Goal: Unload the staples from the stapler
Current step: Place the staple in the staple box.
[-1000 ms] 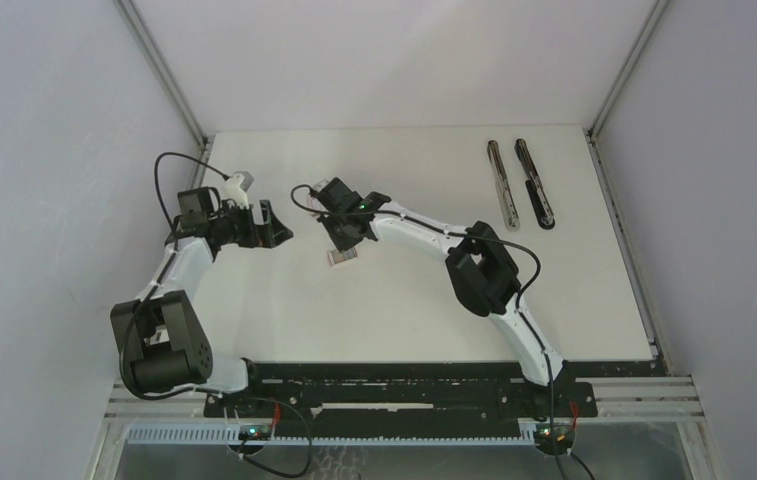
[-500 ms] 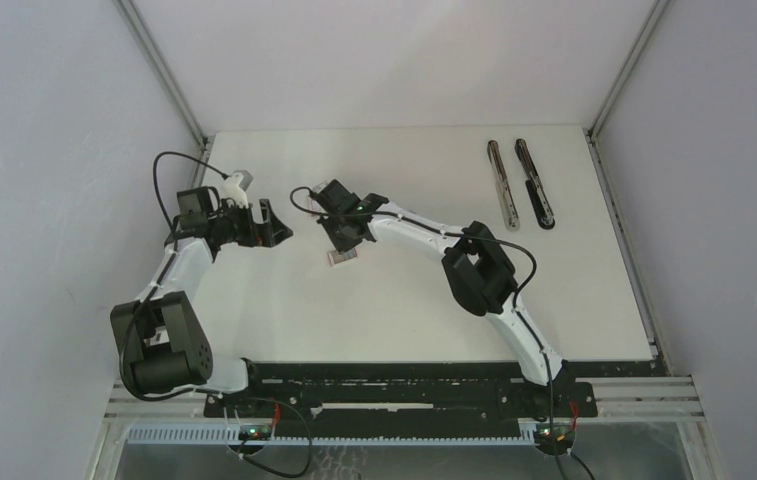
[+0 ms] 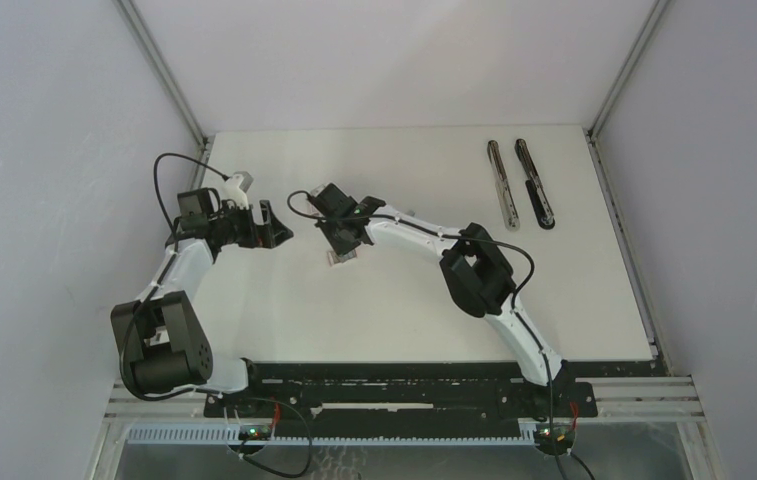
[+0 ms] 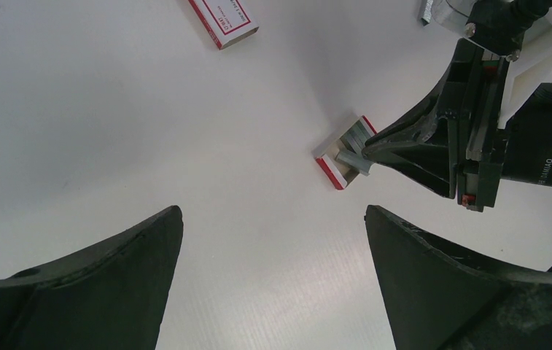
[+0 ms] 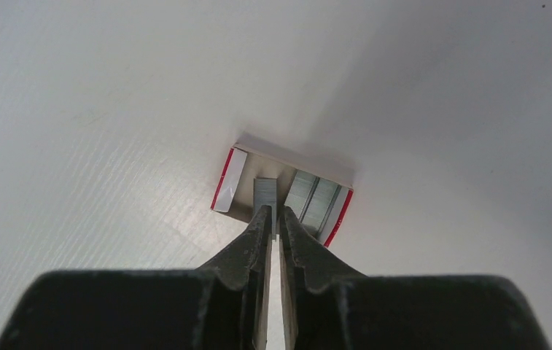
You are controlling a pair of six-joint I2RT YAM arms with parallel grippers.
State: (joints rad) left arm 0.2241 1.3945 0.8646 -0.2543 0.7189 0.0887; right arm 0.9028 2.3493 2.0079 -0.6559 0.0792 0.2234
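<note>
My right gripper (image 5: 273,219) is opening just above a short silvery strip of staples (image 5: 265,191). The strip lies loose in an open white-and-red box tray (image 5: 230,175), where more strips (image 5: 315,202) lie side by side. In the top view the right gripper (image 3: 339,248) is over that tray (image 3: 343,259) at the table's middle left. The stapler (image 3: 535,186) lies at the back right, with a long silvery part (image 3: 502,186) beside it. My left gripper (image 3: 279,222) is open and empty, left of the tray. Its wrist view shows the tray (image 4: 329,161) and the strip (image 4: 353,160) ahead.
A second flat white-and-red box (image 4: 223,20) lies beyond the tray in the left wrist view. A small grey piece (image 4: 427,10) shows at that view's top edge. Metal frame posts stand at the table's back corners (image 3: 594,128).
My right gripper has stayed over the box tray with the strip in it. The left arm has not moved.
</note>
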